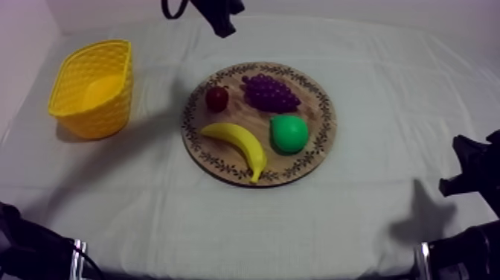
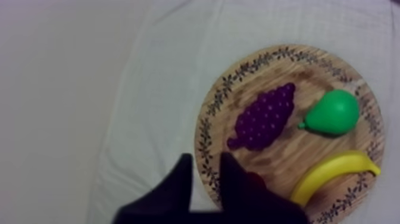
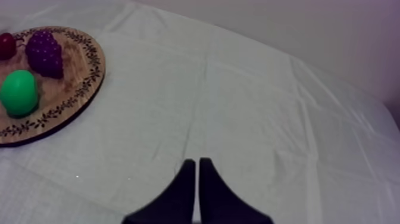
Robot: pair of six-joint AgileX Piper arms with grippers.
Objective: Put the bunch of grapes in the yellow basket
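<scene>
The purple bunch of grapes [image 1: 269, 91] lies on the far part of the round wooden board [image 1: 321, 141], between the small red fruit [image 1: 217, 98] and the pear [image 1: 289, 134]. My left gripper [image 1: 223, 30] hangs high beyond the board's far edge. In the left wrist view it [image 2: 206, 156] is open over the board's rim [image 2: 208, 128], short of the grapes [image 2: 263, 116], with nothing between its fingers. My right gripper [image 3: 197, 161] is shut on nothing over bare cloth, well away from the board [image 3: 77, 71]. The yellow basket [image 1: 93, 88] stands at the left.
A banana [image 1: 238, 141] lies along the board's near edge. The small red fruit [image 2: 255, 179] is partly hidden behind a left finger. My right arm [image 1: 469, 167] rests low at the table's right side. Bare cloth separates board and basket.
</scene>
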